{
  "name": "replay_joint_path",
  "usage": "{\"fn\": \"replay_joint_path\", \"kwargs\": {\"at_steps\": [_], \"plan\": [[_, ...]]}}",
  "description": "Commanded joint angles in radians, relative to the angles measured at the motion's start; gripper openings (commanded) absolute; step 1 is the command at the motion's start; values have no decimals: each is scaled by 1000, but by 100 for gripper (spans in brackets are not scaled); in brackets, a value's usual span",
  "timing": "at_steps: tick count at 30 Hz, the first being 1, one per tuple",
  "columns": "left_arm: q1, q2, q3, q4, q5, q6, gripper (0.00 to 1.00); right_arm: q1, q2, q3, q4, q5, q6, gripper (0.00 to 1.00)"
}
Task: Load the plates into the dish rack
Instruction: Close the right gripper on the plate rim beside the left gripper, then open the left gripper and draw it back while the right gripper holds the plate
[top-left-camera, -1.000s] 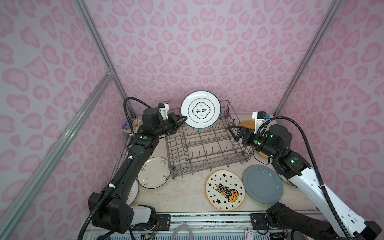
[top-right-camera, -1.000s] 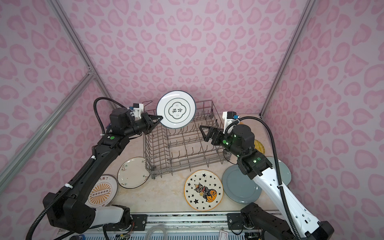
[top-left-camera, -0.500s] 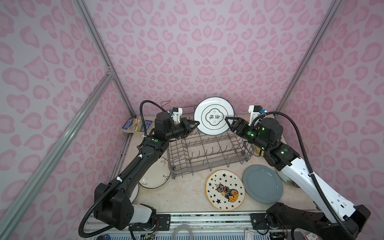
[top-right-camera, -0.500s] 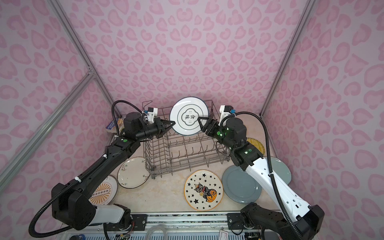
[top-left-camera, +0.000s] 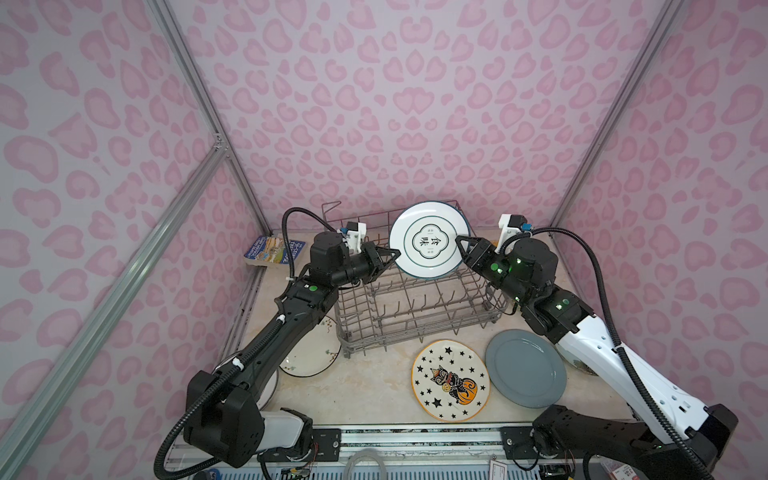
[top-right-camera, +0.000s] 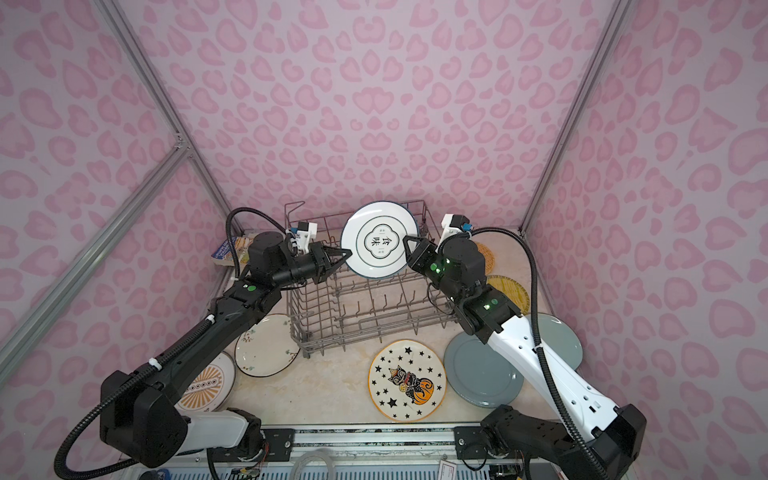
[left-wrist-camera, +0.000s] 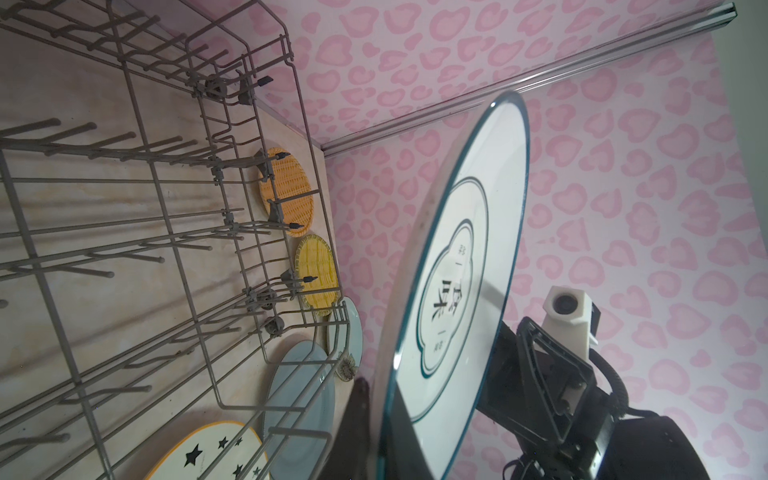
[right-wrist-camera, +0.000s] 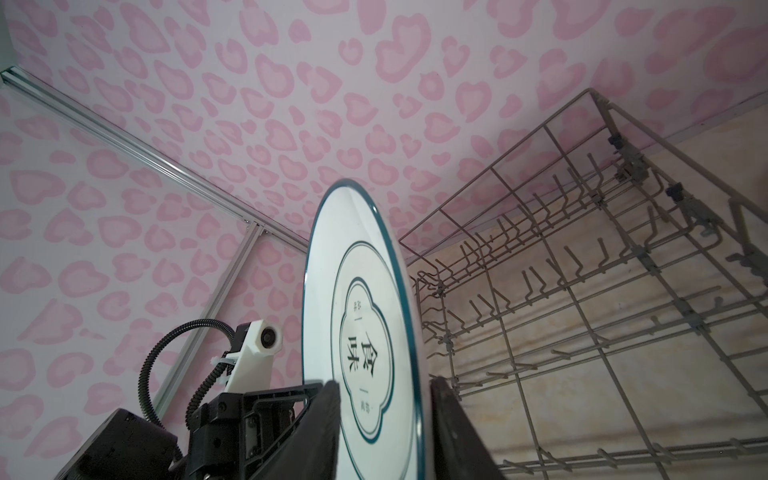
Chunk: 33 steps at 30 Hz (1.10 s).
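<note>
Left gripper (top-left-camera: 392, 254) is clenched on the left rim of a white, dark-rimmed plate (top-left-camera: 430, 241), holding it upright above the far side of the dish rack (top-left-camera: 422, 328). Right gripper (top-left-camera: 460, 245) straddles the plate's right rim, jaws apart, with a gap beside one finger (right-wrist-camera: 451, 419). A cat-and-pumpkin plate (top-left-camera: 450, 380) and a grey-blue plate (top-left-camera: 525, 368) lie flat between the rack and the desk's front edge.

Your L arm (top-left-camera: 291, 326): blk links, white base shell. R arm (top-left-camera: 600, 351): blk joints, long white link. Both: ribbed blk cables (top-left-camera: 599, 276), green LEDs (top-left-camera: 518, 261), white wrist-cam housings (top-left-camera: 510, 224), blk triangular-frame fingers (left-wrist-camera: 544, 365).
</note>
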Motion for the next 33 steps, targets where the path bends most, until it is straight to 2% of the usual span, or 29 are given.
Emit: {"fn": "replay_joint_path", "kwargs": {"at_steps": [1, 13, 24, 30, 31, 33], "plan": [[-1, -10, -9, 106, 28, -5, 4, 7, -7, -22, -7, 23, -3, 31], [-11, -12, -39, 121, 24, -2, 4, 26, -56, -103, 10, 57, 25, 29], [-23, -8, -45, 122, 25, 0, 4, 32, -63, -133, 88, 51, 58, 15], [-24, -5, -39, 114, 29, 2, 4, 46, -84, -155, 114, 63, 57, 1], [-24, -4, -36, 119, 32, 0, 4, 48, -91, -163, 121, 65, 56, 0], [-26, -9, -28, 120, 37, -1, 13, 48, -111, -179, 121, 80, 55, 0]]}}
